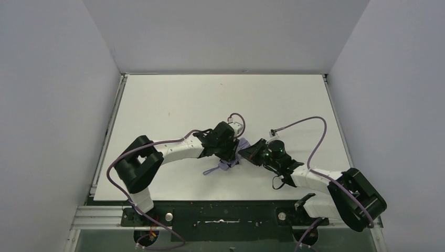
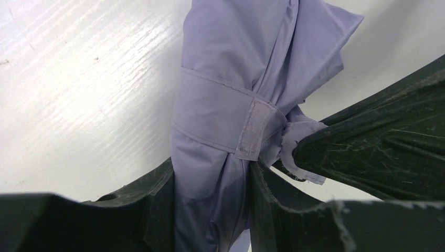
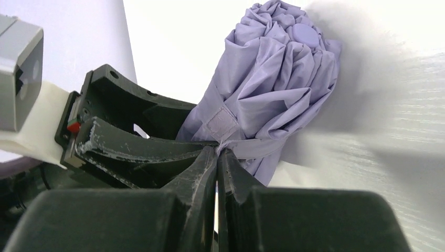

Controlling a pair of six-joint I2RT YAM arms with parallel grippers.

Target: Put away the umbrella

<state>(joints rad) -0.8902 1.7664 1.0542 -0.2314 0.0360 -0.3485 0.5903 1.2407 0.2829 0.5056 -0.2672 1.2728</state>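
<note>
White desk [image 1: 173, 105] carries all. Folded lavender umbrella [image 2: 231, 52] near desk middle, between both arms, canopy bunched in pleats. Body of it grasped by left pincer [image 2: 210, 210], one finger each side of fabric. Beside it, right pincer [image 3: 216, 155] clenched on loose end of strap [image 2: 220, 113], which wraps bundle.

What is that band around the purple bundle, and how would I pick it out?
Near the middle of the white table is a folded lavender umbrella, squeezed by the left gripper. Around its middle runs the strap: a flat, smooth band with a stitched tab, unlike the crumpled fabric around it, its end pinched by the right gripper.
</note>
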